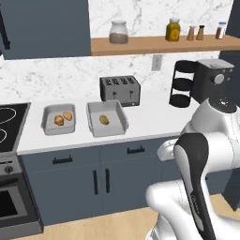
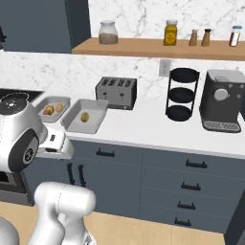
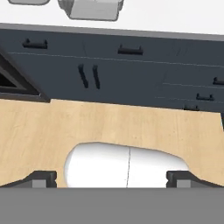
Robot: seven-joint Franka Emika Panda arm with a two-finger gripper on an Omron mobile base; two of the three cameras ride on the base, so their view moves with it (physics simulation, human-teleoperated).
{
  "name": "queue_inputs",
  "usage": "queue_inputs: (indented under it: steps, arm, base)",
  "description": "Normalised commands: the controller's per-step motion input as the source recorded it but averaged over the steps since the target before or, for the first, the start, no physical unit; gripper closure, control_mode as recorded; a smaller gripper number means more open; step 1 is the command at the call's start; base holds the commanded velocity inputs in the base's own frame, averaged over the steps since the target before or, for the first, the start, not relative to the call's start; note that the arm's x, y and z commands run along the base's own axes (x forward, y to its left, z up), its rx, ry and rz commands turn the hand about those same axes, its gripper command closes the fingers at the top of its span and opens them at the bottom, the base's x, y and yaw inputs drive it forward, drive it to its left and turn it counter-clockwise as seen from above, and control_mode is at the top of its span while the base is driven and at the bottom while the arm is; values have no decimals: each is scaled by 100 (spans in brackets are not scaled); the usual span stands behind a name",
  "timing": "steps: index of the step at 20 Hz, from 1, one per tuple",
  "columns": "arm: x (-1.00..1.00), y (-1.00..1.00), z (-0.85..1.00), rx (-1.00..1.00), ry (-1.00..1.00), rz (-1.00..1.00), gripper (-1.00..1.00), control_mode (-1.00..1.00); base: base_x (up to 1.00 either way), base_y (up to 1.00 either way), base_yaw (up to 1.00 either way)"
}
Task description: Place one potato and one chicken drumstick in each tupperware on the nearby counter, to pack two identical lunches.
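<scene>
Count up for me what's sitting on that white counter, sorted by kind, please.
Grey trays: 2
Food pieces in the trays: 3
Toaster: 1
Coffee machine: 1
Black tiered rack: 1
Total: 8

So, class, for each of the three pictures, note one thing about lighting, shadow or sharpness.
Left base view: even, soft light; the toaster casts only a faint shadow on the counter. Right base view: soft overall, with food in each tupperware small and indistinct. Hand view: the wooden floor evenly lit, cabinet handles crisp, no glare.
</scene>
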Motion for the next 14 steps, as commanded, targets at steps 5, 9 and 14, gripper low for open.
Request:
queue_inputs:
  steps: [5,9,14]
  arm:
    - [0,0,0,0,0,0,-100,100]
    - [0,0,0,0,0,0,-100,100]
    - [0,0,0,0,0,0,-100,100]
  base:
    - [1,-100,1]
    - [-1,-100,6]
    - [4,-100,14]
